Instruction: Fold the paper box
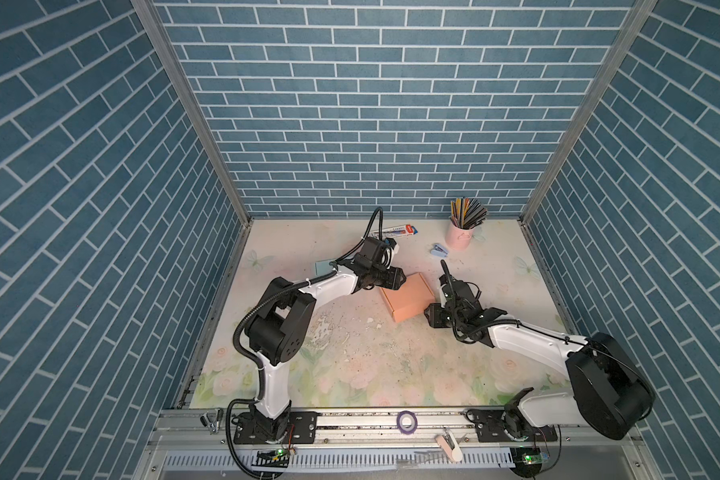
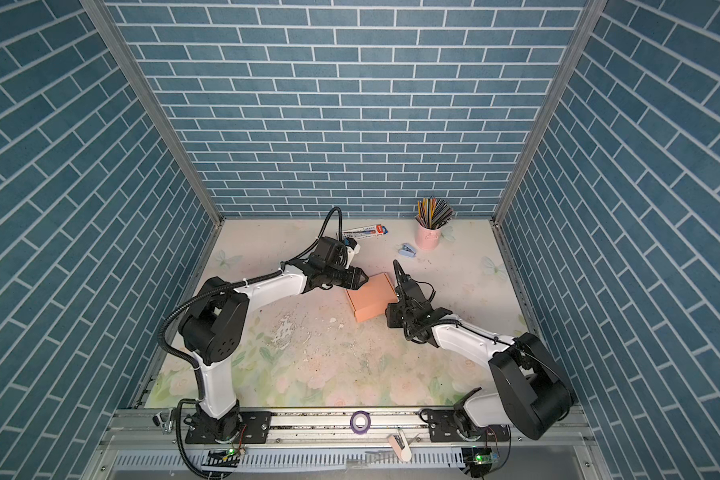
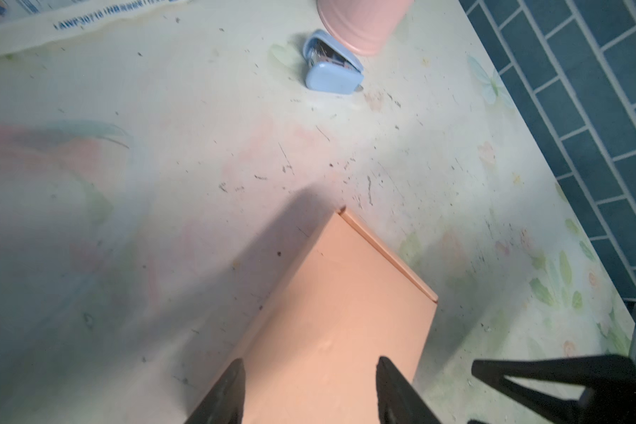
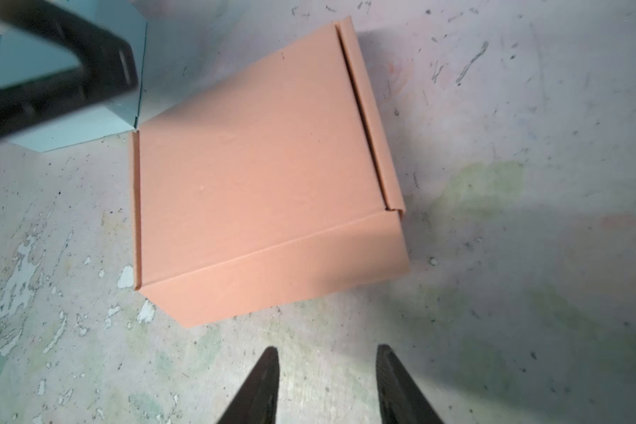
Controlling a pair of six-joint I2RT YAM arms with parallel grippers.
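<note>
- While the paper box (image 1: 408, 297) lay closed at the centre of the table (image 1: 350, 357) in both top views, a gripper stood at each side of it.
- Left gripper (image 3: 311, 361): jaws stood partly apart over the box's lid at the lower centre of the left wrist view; contact could not be told.
- Right gripper (image 4: 326, 348): jaws were apart and empty; the box lay just beyond their tips, untouched.

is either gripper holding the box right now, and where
Nothing is held. The right gripper is open short of the paper box; the left gripper stands open over its top.
</note>
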